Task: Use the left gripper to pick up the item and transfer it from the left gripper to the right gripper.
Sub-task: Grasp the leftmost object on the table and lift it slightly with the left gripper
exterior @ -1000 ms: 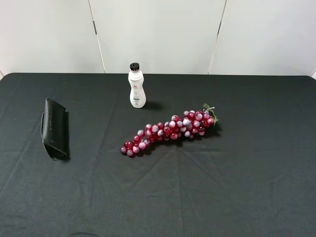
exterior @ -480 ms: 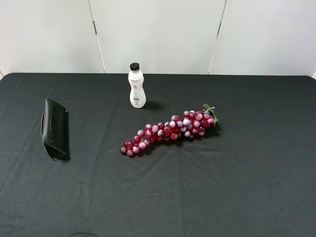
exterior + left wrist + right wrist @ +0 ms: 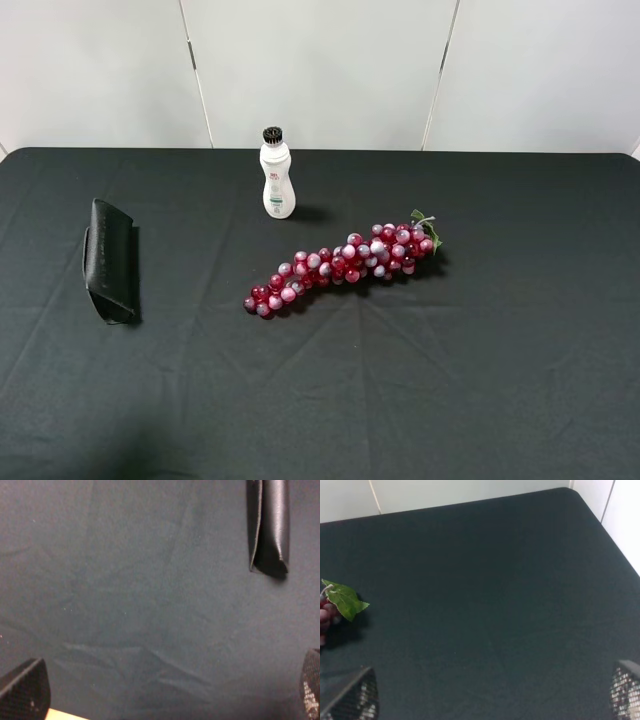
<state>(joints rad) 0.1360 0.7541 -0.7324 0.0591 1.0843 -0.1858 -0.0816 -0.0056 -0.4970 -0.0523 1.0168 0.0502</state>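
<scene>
The item, a flat oblong black case (image 3: 110,260), lies on the black tablecloth at the left, lengthwise front to back. One end of it shows in the left wrist view (image 3: 272,525). The left gripper (image 3: 167,690) shows only two black fingertips (image 3: 22,690) set wide apart, open and empty, above the cloth and short of the case. The right gripper (image 3: 487,695) also shows two fingertips (image 3: 625,692) wide apart, open and empty, over bare cloth. Neither gripper shows in the exterior view.
A white bottle with a black cap (image 3: 276,174) stands at the back centre. A red grape bunch (image 3: 343,264) lies in the middle; its green leaf (image 3: 345,600) shows in the right wrist view. The table's far right corner (image 3: 570,490) meets a white wall.
A dark shadow has spread over the cloth at the front left edge in the exterior view. The case, bottle and grapes have not moved.
</scene>
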